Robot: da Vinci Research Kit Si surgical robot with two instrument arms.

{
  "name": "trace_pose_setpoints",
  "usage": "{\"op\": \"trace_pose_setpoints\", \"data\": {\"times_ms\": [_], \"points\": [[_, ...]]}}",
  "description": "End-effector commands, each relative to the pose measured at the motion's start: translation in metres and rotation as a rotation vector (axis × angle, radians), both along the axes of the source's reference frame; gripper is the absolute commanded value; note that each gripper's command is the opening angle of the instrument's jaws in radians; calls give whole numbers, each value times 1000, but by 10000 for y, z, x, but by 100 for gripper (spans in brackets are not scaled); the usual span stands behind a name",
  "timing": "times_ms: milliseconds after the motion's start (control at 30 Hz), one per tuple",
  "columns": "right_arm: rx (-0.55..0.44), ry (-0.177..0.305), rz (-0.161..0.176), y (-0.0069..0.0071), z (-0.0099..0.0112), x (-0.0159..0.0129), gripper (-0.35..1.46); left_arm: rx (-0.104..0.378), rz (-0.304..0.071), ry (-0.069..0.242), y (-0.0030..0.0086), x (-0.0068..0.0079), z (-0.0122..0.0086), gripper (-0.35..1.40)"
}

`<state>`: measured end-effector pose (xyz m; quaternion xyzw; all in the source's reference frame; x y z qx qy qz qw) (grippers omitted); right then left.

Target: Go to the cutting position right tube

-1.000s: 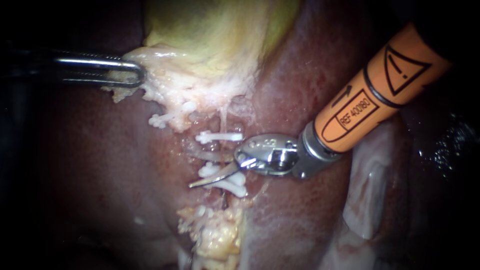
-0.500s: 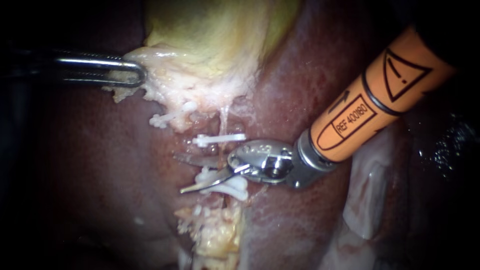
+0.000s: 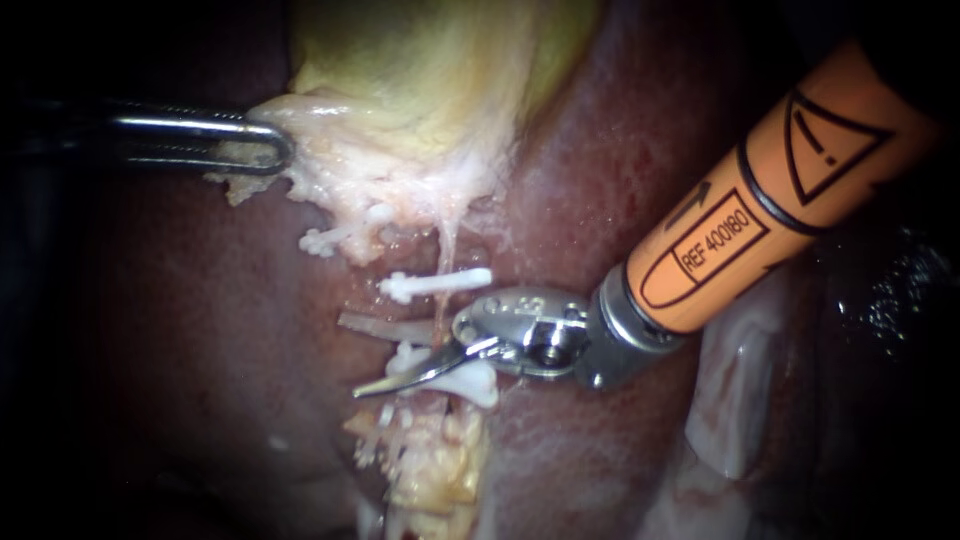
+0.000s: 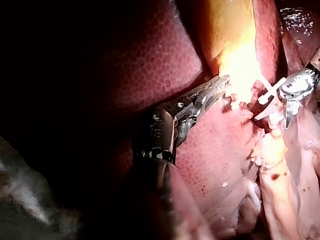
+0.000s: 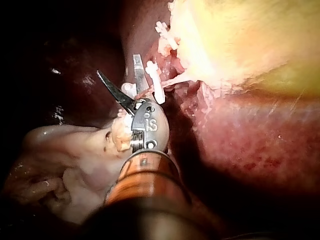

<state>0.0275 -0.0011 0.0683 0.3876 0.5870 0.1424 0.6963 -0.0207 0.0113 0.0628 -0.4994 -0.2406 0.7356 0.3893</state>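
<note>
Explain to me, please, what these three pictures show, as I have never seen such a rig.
This is a surgical robot working at a bench on a pig's liver and its yellowish gallbladder. One picture comes from the endoscope, close to the tissue. The other two come from cameras on each arm, looking along that arm's own instrument. The left instrument, a thin shaft with two small jaws, is shut on pale tissue at the gallbladder's edge. The right instrument, on the orange shaft, ends in two curved blades, which stand open. A thin tube runs down from the gallbladder and passes between those blades near their hinge. A white upper clip sits across it above the blades; a lower clip shows just under the lower blade.
</note>
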Motion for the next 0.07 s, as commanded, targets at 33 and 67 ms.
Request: {"op": "trace_pose_setpoints", "data": {"times_ms": [33,67], "points": [[10,-9,5,0,3,0,113,0,0,0,0,0,0,-35],[18,-18,13,0,5,0,114,0,0,0,0,0,0,-35]]}}
